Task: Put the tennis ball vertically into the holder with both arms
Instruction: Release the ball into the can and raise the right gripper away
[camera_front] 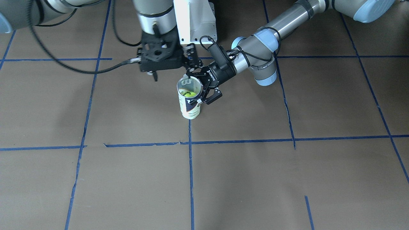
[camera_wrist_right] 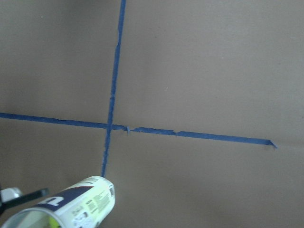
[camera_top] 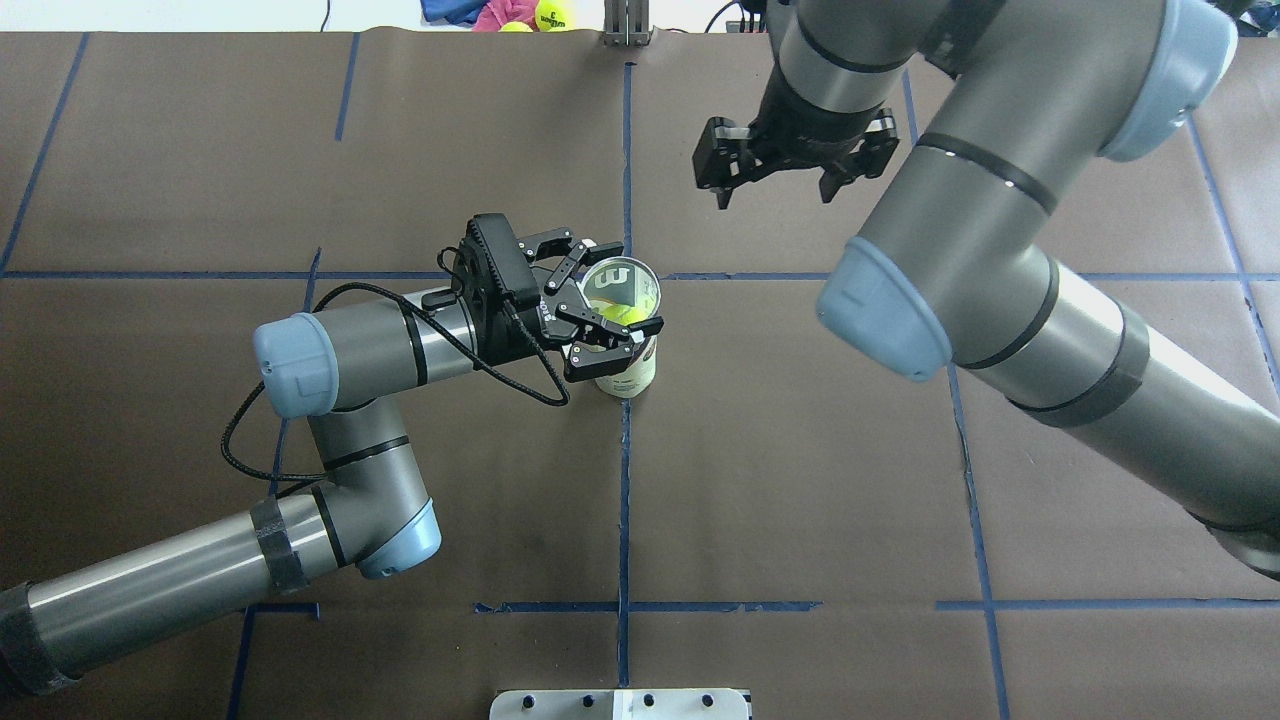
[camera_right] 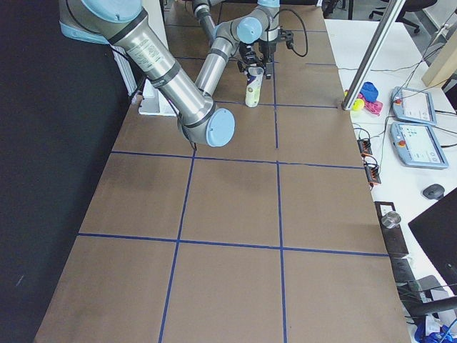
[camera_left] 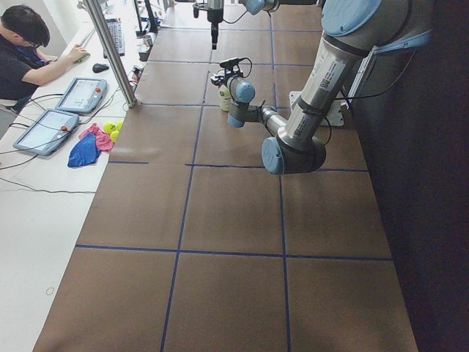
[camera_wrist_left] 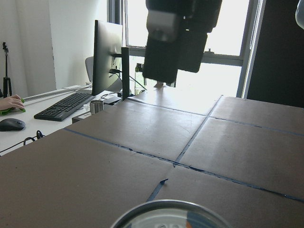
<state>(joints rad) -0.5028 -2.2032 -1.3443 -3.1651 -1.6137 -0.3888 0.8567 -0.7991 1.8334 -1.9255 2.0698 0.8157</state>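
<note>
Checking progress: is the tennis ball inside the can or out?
Inside. The tennis ball sits low within the upright holder, visible through its open top from overhead.

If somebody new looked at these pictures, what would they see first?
Probably the yellow-green tennis ball sitting inside the clear holder, which stands upright on the table. The left pincer reaches around the holder's top, while the right pincer hangs open and empty higher up, off to the side.
</note>
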